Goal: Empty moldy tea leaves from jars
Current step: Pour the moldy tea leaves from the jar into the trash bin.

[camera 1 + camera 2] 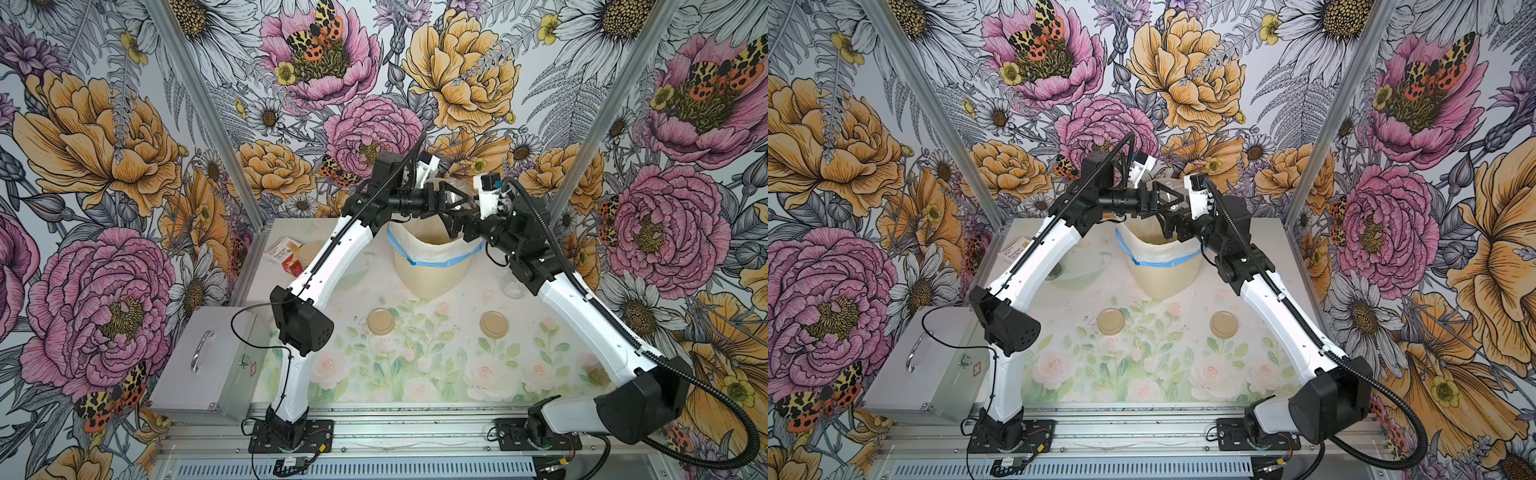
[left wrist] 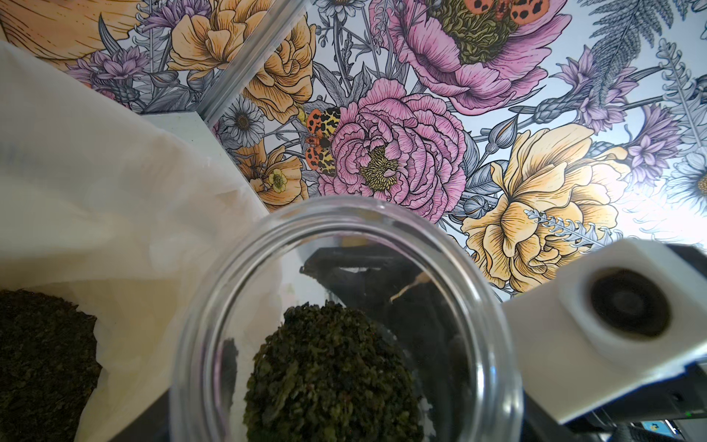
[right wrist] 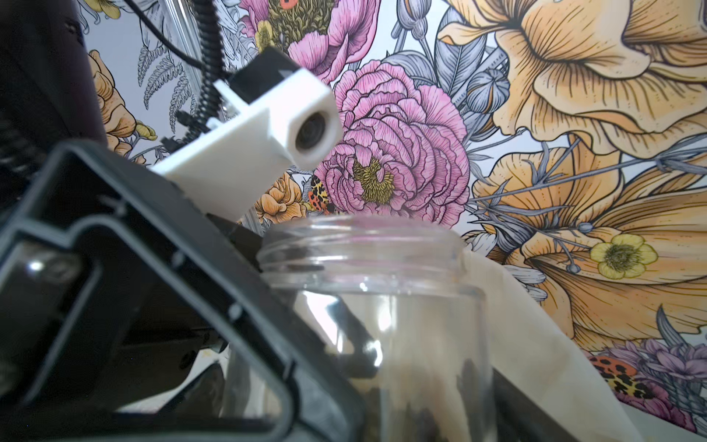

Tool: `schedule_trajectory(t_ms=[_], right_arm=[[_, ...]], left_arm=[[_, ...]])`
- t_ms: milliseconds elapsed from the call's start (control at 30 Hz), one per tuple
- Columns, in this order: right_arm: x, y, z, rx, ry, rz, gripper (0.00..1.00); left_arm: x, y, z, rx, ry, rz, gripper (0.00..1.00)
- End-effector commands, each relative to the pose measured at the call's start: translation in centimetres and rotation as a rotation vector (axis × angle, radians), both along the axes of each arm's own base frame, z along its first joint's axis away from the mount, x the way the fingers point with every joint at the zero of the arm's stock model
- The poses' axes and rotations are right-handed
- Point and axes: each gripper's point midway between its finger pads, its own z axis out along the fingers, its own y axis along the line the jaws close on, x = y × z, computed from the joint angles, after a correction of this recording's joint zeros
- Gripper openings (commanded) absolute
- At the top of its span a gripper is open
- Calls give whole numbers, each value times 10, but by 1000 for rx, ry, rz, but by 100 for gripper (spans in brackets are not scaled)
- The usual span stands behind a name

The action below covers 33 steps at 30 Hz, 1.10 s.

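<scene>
Over the bin [image 1: 432,270], my left gripper [image 1: 455,199] is shut on a clear, lidless jar [image 1: 459,188], which also shows in the other top view [image 1: 1169,185]. In the left wrist view a clump of dark moldy tea leaves [image 2: 333,375] sits inside the jar [image 2: 497,325]. More leaves [image 2: 42,363] lie in the bin's bag. My right gripper [image 1: 457,218] is at the same jar [image 3: 382,306] from the other side. Its jaws stand around the jar, and one finger [image 3: 509,402] shows a thin gap to the glass. Two tan lids [image 1: 381,322] [image 1: 494,324] lie on the mat.
An empty clear jar [image 1: 514,286] stands by the right arm. At the back left are a small box [image 1: 282,251], a tan-lidded jar [image 1: 309,251] and a glass bowl [image 1: 1084,268]. A silver case [image 1: 208,365] sits off the table's left edge.
</scene>
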Motion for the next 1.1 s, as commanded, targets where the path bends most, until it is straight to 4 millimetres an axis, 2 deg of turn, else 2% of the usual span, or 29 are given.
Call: schedule_trajectory(t_ms=[0, 133, 300, 567, 700, 833, 1067], right_arm=[[-4, -5, 19, 30, -80, -10, 100], [-2, -7, 14, 33, -88, -22, 100], [-1, -7, 10, 38, -120, -27, 100], [-5, -11, 7, 62, -196, -37, 100], [-3, -12, 3, 65, -198, -49, 99], [-1, -12, 1, 69, -198, -53, 98], [8, -9, -9, 52, -155, -58, 98]], left_arm=[[-4, 3, 36, -78, -10, 28, 57], [-6, 4, 48, -129, 50, 41, 57], [0, 13, 57, -198, 176, 103, 57], [10, 21, 46, -282, 380, 144, 58], [15, 23, 46, -382, 444, 139, 58], [13, 24, 42, -371, 451, 139, 57], [8, 24, 52, -377, 448, 124, 57]])
